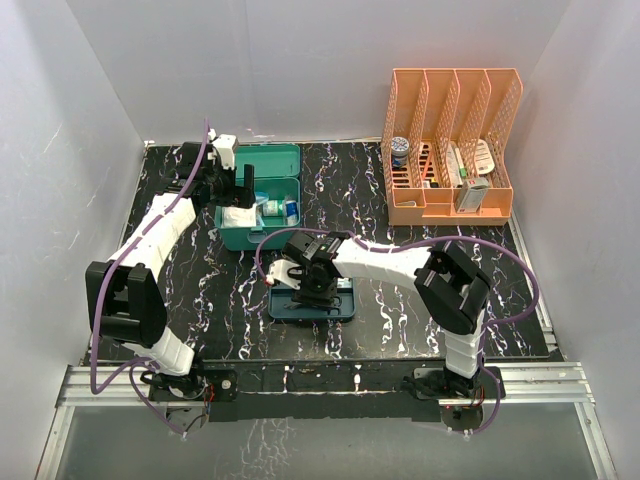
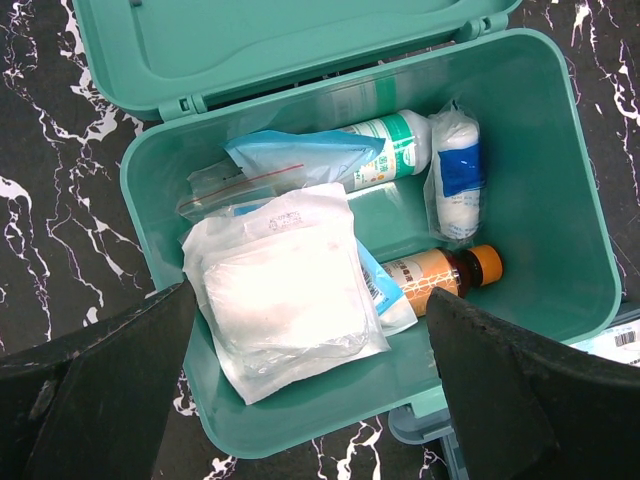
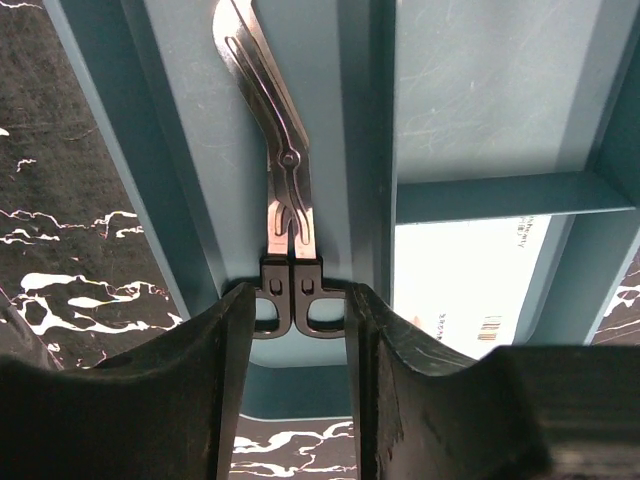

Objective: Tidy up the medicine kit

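The teal-green medicine kit [image 1: 232, 240] stands open at the back left, its lid [image 1: 265, 160] folded back. In the left wrist view the kit [image 2: 560, 200] holds a white gauze pack [image 2: 285, 290], a blue pouch [image 2: 300, 155], a white-green bottle [image 2: 395, 145], a bandage roll [image 2: 458, 180] and an amber bottle [image 2: 445, 275]. My left gripper [image 1: 235, 190] hovers over the kit, open and empty [image 2: 310, 330]. My right gripper [image 1: 315, 290] is down in the dark divided tray [image 1: 345, 305]. Its jaws [image 3: 298, 310] are closing around the black handles of metal scissors [image 3: 270, 110] lying in a tray slot.
An orange slotted rack [image 1: 450, 140] with bottles and packets stands at the back right. A white barcoded packet [image 3: 465, 280] lies in the tray compartment beside the scissors. White walls enclose the black marbled table [image 1: 400, 330].
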Controlling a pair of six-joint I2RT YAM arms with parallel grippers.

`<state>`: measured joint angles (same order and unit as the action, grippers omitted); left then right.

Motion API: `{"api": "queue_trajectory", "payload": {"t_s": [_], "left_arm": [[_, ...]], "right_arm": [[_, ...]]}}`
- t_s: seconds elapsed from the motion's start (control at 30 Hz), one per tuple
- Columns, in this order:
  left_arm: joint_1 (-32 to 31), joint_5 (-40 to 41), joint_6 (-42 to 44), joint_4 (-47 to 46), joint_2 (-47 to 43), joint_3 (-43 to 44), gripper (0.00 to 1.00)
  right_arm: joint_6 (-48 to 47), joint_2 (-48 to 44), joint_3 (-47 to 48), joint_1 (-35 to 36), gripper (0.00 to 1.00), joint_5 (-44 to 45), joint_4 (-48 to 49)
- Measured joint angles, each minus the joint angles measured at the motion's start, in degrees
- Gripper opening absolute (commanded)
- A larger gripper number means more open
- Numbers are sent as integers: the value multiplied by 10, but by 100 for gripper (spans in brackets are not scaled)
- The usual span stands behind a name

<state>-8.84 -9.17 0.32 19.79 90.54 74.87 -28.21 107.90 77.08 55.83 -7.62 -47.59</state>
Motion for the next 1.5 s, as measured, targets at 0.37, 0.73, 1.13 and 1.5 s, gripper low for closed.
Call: {"api": "queue_trajectory", "payload": {"t_s": [0.37, 0.73, 1.13, 1.5], "left_arm": [[0, -3, 0, 0, 0, 0, 99], [0, -7, 0, 1, 0, 3, 99], [0, -7, 2, 5, 0, 6, 99], [0, -7, 5, 9, 0, 7, 99]], "right_arm": [[78, -67, 51, -7, 57, 118, 24], [353, -291, 26, -381, 93, 317, 93], [556, -212, -112, -506, 93, 245, -52], [533, -223, -175, -543, 73, 214, -11]]}}
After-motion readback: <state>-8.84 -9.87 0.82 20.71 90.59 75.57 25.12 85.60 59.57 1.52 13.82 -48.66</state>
